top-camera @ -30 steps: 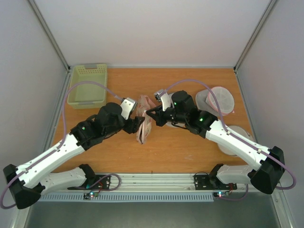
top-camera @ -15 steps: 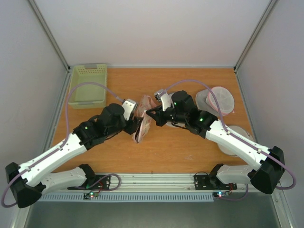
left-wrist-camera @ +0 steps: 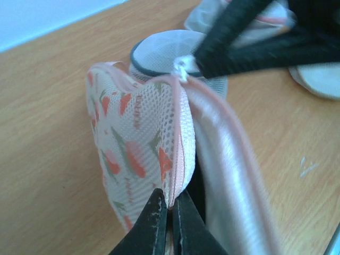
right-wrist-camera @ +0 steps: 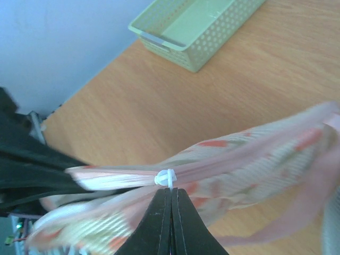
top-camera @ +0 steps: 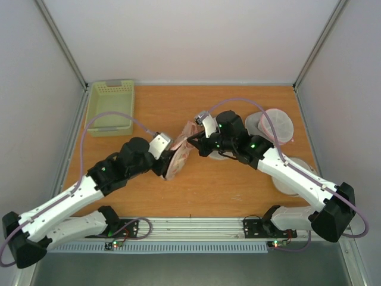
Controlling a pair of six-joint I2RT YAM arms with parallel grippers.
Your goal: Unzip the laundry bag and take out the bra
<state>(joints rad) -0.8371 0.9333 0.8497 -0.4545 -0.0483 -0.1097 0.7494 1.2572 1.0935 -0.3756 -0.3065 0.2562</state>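
Note:
The laundry bag [top-camera: 178, 154], beige with red-and-green print and pink trim, is held up on edge between my two grippers. My left gripper [top-camera: 169, 165] is shut on the bag's pink zipper edge [left-wrist-camera: 178, 175], pinching it at the near end [left-wrist-camera: 170, 206]. My right gripper [top-camera: 191, 142] is shut on the small white zipper pull [right-wrist-camera: 168, 178], and its black fingers [left-wrist-camera: 234, 37] show at the top of the left wrist view. The zipper is partly parted, leaving a dark slit [left-wrist-camera: 198, 178] beside the pale lining. The bra is hidden.
A pale green basket [top-camera: 110, 107] stands at the back left, also in the right wrist view as the basket [right-wrist-camera: 196, 26]. Round white mesh bags [top-camera: 275, 125] lie at the right, one more [top-camera: 292, 176] nearer, and one [left-wrist-camera: 159, 49] right behind the pouch.
My left gripper has closed on the bag's zipper edge and dipped slightly. The bag has tipped up on edge and opened wider. The right gripper stays shut on the pull.

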